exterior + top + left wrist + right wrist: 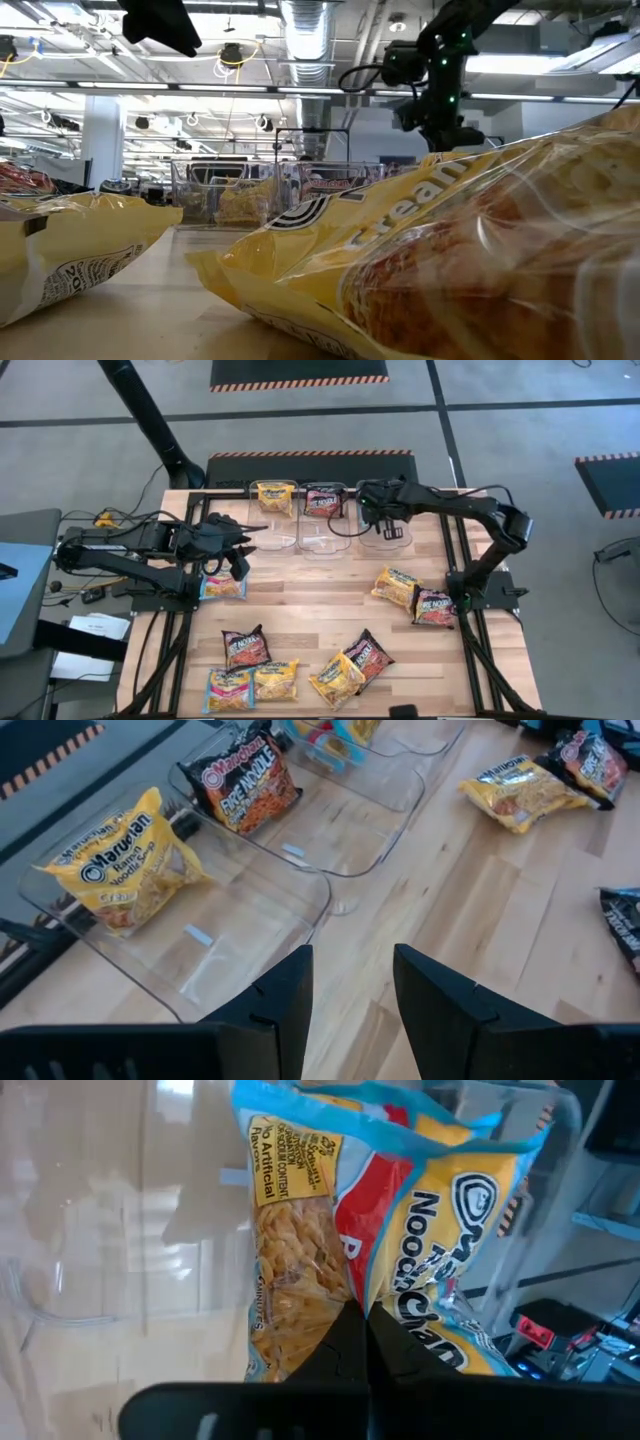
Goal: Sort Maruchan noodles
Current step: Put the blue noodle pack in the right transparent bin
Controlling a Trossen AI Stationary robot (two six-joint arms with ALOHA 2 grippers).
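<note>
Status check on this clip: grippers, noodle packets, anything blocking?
Right gripper shut on blue packet, over the right bin. Left gripper open, empty, facing the left bin. Yellow packet and dark packet already binned. Nothing blocking.

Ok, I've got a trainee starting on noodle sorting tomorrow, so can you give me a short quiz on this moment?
1. True or false: the left gripper is holding a packet.
2. Seen from above, which packet lies in the leftmost clear bin? A) yellow packet B) dark maroon C) light blue
3. Short answer: what is the right gripper shut on, and where does it hang?

Key
1. False: its fingers are open with nothing between them.
2. A
3. A light blue packet, over the rightmost clear bin.
</note>
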